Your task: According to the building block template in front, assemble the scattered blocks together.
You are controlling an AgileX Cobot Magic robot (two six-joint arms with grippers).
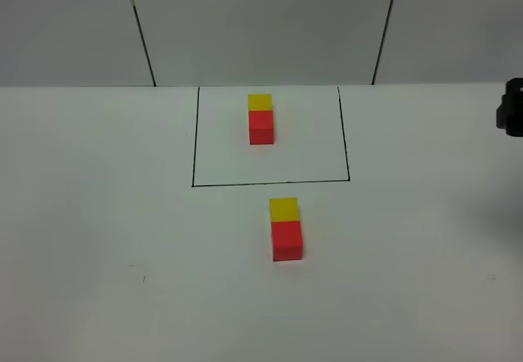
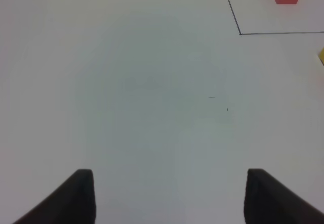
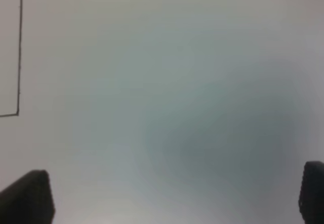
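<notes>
A: Where do the scattered blocks lie?

B: The yellow cube [image 1: 284,208] touches the red cube [image 1: 288,240] just outside the black-line rectangle [image 1: 270,183], on the table [image 1: 98,215], yellow farther, red nearer, the same order as the building block template [image 1: 261,118] inside it. I judge the pair already matches.

A: And the grippers?

B: The left gripper [image 2: 169,196] is partly spread, empty, above bare table; the blocks lie well off to its right. The right gripper [image 3: 177,196] gapes wide, empty, far to the blocks' right. Neither is clearly nearer.
</notes>
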